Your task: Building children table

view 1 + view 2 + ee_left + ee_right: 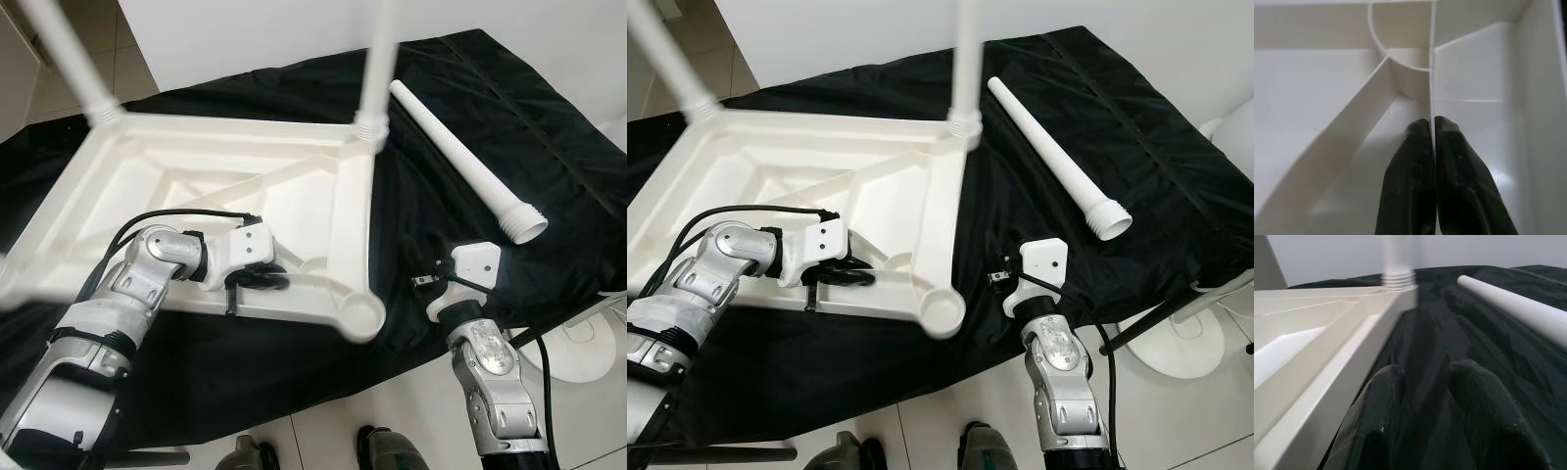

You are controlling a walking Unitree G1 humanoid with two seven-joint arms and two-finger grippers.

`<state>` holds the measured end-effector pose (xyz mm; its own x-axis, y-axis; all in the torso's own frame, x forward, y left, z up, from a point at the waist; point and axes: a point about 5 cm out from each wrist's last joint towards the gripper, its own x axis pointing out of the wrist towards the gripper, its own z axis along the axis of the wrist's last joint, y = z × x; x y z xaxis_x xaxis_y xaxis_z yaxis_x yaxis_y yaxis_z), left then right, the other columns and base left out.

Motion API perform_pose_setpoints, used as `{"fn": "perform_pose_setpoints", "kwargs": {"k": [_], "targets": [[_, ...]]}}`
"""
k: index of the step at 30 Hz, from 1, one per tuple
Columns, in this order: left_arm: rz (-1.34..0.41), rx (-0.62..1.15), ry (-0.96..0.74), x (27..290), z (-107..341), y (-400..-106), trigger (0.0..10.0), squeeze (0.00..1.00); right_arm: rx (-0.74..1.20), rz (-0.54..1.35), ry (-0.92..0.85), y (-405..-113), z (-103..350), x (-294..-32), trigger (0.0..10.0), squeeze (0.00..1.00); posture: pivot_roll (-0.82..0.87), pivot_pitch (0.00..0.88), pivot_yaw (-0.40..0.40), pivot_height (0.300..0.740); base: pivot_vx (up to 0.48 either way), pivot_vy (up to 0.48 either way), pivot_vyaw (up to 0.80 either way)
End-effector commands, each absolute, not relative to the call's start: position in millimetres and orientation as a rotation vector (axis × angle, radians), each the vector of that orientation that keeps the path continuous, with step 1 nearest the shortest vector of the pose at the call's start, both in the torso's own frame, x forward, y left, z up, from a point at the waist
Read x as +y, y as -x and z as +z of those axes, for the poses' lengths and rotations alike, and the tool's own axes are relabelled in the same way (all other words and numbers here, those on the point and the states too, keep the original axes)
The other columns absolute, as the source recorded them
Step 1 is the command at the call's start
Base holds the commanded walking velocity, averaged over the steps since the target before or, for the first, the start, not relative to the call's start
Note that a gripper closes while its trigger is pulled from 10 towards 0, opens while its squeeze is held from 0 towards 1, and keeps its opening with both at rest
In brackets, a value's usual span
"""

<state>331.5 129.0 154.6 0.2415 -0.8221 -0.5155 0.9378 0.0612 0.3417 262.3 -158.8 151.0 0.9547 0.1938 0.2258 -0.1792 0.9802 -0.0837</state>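
Tabletop [196,186], white plastic, lies upside down on the black cloth [470,127] covering your worktop, ribbed underside up. Two white legs are already screwed into its far corner sockets: one at far left [73,64], one at far right [377,69], both standing upright. Near right corner socket [359,315] is open, no leg in it. A loose leg [460,162] lies flat on the cloth to the right of the tabletop, apart from it, threaded end toward you. Your left end effector [257,282] sits inside the tabletop near the front edge, fingers [1415,181] pinching a thin upright rib [1432,83]. Your right end effector [423,276] hovers low over the cloth just beside the tabletop's right edge, fingers [1376,426] slightly spread, holding nothing.
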Motion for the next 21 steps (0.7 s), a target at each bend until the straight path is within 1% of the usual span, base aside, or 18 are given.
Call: {"fn": "perform_pose_setpoints", "kwargs": {"k": [1, 2, 3, 4, 5, 7, 8, 9, 11, 15, 16, 18, 21], "targets": [[-1.231, 0.202, -0.645, 138.9, 151.1, -335.3, 0.0, 0.0, -0.219, 0.187, 0.058, -262.3, 148.7, -158.2, 10.0, 0.0, -0.14, 0.135, 0.128, 0.74, 0.0, 0.0, 0.0], [-1.231, 0.202, -0.645, 138.9, 151.1, -335.3, 0.0, 0.0, -0.219, 0.187, 0.058, -262.3, 148.7, -158.2, 10.0, 0.0, -0.14, 0.135, 0.128, 0.74, 0.0, 0.0, 0.0], [-1.199, 0.164, -0.606, 131.9, 152.2, -335.1, 1.6, 0.0, -0.223, 0.179, 0.055, -262.9, 149.2, -158.2, 10.0, 0.0, -0.15, 0.133, 0.129, 0.74, 0.0, 0.0, 0.0], [-1.199, 0.164, -0.606, 131.9, 152.2, -335.1, 1.6, 0.0, -0.223, 0.179, 0.055, -262.9, 149.2, -158.2, 10.0, 0.0, -0.15, 0.133, 0.129, 0.74, 0.0, 0.0, 0.0], [-1.187, 0.149, -0.591, 129.0, 152.6, -334.7, 4.3, 0.0, -0.224, 0.175, 0.053, -263.0, 149.3, -158.2, 10.0, 0.0, -0.15, 0.133, 0.129, 0.74, 0.0, 0.0, 0.0], [-1.187, 0.149, -0.591, 129.0, 152.6, -334.7, 4.3, 0.0, -0.224, 0.175, 0.053, -263.0, 149.3, -158.2, 10.0, 0.0, -0.15, 0.133, 0.129, 0.74, 0.0, 0.0, 0.0], [-1.181, 0.123, -0.578, 124.8, 153.2, -333.3, 8.6, 0.0, -0.225, 0.172, 0.051, -263.1, 149.2, -158.4, 10.0, 0.0, -0.15, 0.131, 0.128, 0.74, 0.0, 0.0, 0.0], [-1.195, 0.081, -0.567, 118.2, 154.6, -329.3, 10.0, 0.0, -0.225, 0.168, 0.05, -263.5, 149.2, -158.8, 10.0, 0.0, -0.15, 0.131, 0.124, 0.74, 0.0, 0.0, 0.0], [-1.232, 0.039, -0.531, 106.1, 155.0, -320.9, 10.0, 0.0, -0.226, 0.167, 0.05, -264.9, 149.1, -158.6, 10.0, 0.0, -0.15, 0.131, 0.122, 0.74, 0.0, 0.0, 0.0], [-1.268, 0.027, -0.507, 98.8, 154.5, -315.0, 10.0, 0.0, -0.228, 0.17, 0.05, -266.6, 149.7, -158.0, 10.0, 0.0, -0.14, 0.131, 0.118, 0.74, 0.0, 0.0, 0.0], [-1.281, 0.025, -0.483, 95.8, 155.1, -313.0, 10.0, 1.0, -0.229, 0.17, 0.048, -267.9, 150.3, -158.1, 10.0, 0.0, -0.14, 0.131, 0.117, 0.74, 0.0, 0.0, 0.0], [-1.293, 0.018, -0.466, 92.6, 156.6, -310.6, 10.0, 1.0, -0.231, 0.168, 0.048, -269.3, 151.0, -158.5, 10.0, 0.0, -0.14, 0.131, 0.117, 0.74, 0.0, 0.0, 0.0], [-1.269, -0.004, -0.486, 90.0, 159.7, -310.6, 10.0, 1.0, -0.239, 0.161, 0.047, -272.2, 153.2, -160.3, 10.0, 0.0, -0.14, 0.131, 0.117, 0.74, 0.0, 0.0, 0.0]]}}
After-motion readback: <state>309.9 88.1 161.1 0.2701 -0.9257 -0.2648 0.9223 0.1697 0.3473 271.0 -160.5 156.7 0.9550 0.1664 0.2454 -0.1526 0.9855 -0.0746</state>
